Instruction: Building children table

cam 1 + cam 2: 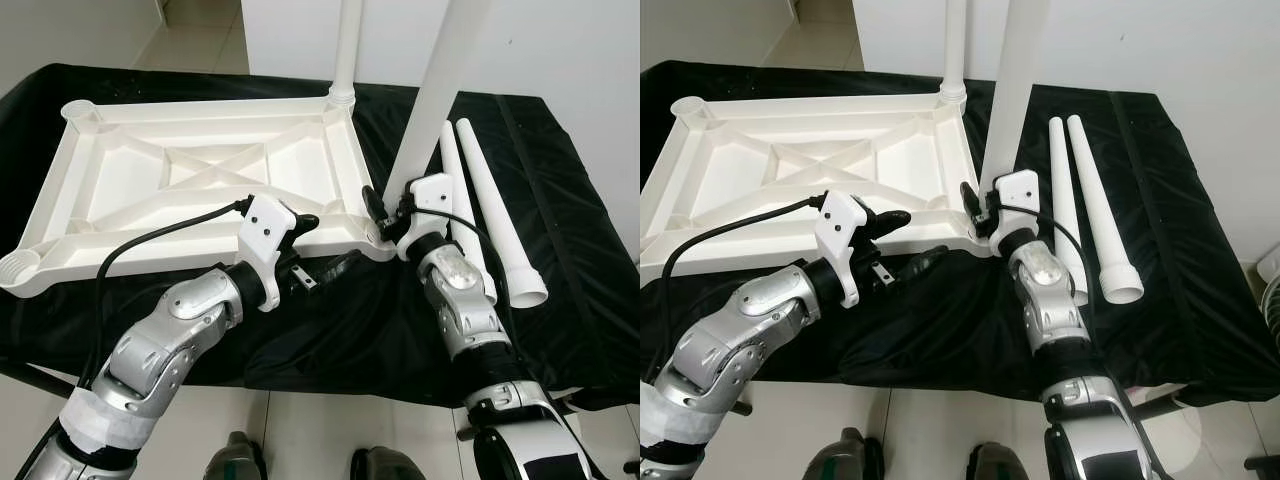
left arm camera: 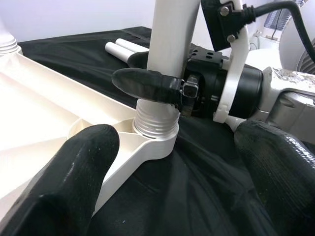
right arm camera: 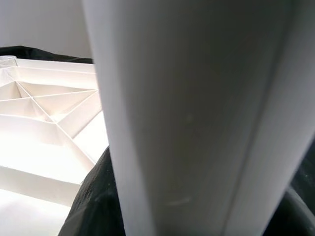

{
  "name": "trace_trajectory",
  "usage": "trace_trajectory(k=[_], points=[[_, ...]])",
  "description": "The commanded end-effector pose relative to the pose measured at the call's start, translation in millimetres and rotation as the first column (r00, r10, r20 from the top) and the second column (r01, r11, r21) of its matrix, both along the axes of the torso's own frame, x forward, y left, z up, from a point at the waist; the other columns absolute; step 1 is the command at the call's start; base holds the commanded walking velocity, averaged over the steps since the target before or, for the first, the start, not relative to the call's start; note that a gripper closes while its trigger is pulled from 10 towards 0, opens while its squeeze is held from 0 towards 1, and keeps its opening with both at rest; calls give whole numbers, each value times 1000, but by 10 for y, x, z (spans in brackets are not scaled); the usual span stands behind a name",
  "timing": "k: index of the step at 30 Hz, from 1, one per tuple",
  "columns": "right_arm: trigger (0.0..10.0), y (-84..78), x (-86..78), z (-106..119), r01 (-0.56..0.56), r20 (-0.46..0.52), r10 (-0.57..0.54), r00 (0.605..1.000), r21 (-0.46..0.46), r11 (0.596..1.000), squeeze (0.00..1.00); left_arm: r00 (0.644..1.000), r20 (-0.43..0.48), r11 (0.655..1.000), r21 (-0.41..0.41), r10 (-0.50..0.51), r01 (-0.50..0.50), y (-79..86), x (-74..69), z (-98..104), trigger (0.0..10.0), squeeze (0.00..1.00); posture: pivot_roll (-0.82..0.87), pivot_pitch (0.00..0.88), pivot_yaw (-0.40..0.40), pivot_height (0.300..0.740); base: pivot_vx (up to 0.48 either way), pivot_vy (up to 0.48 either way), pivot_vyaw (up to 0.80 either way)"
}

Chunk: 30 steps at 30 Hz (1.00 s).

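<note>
A white tabletop lies upside down on a black cloth. One white leg stands screwed into its far right corner. My right gripper is shut on a second leg, which stands upright with its threaded end in the near right corner socket. In the right wrist view this leg is close up, with the tabletop behind it. My left gripper is open, level with the tabletop's front edge, just left of that socket. Its fingers straddle the corner without touching it.
Two loose white legs lie side by side on the cloth right of the tabletop. The black-covered table ends near my body, with pale floor tiles and my feet below. A white wall stands behind.
</note>
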State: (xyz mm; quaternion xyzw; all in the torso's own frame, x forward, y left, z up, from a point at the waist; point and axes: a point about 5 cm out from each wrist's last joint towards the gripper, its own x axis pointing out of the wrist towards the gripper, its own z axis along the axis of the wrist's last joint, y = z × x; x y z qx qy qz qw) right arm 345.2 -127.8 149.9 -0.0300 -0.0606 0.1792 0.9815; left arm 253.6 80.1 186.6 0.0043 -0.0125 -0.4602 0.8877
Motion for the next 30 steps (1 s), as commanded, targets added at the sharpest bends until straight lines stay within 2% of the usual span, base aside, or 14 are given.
trace_trajectory(k=[1,6,10,14,17,21,24,30], points=[[10000,-141,-96,-531,52,-265,-58,962,-28,998,0,995,3,995,14,-98,98,-5,-39,18,10000,0,66,93,31,740,0,0,0],[10000,-135,-84,-529,44,-262,-52,964,-38,998,0,995,6,995,15,-96,96,1,-39,22,10000,0,68,95,29,740,0,0,0],[10000,-121,-89,-563,54,-327,-35,944,49,997,0,996,6,996,16,-93,93,8,-39,22,10000,0,70,94,27,740,0,0,0],[10000,-140,-82,-585,76,-353,-51,934,57,995,0,996,5,996,15,-94,94,7,-40,22,10000,0,68,94,28,740,0,0,0],[10000,-201,-60,-621,137,-402,-89,911,93,986,0,996,5,995,14,-94,94,4,-41,23,10000,0,68,91,27,740,0,0,0],[10000,-221,-51,-616,153,-407,-96,908,109,982,0,995,7,995,15,-95,95,3,-41,24,10000,0,68,91,27,740,0,0,0],[10000,-234,-53,-612,152,-388,-116,914,65,986,0,995,8,995,15,-98,98,-3,-45,24,10000,0,68,88,26,740,0,0,0],[10000,-162,-154,-640,95,-328,-85,941,16,995,0,995,8,995,15,-95,95,-2,-50,20,10000,0,69,85,22,740,0,0,0]])
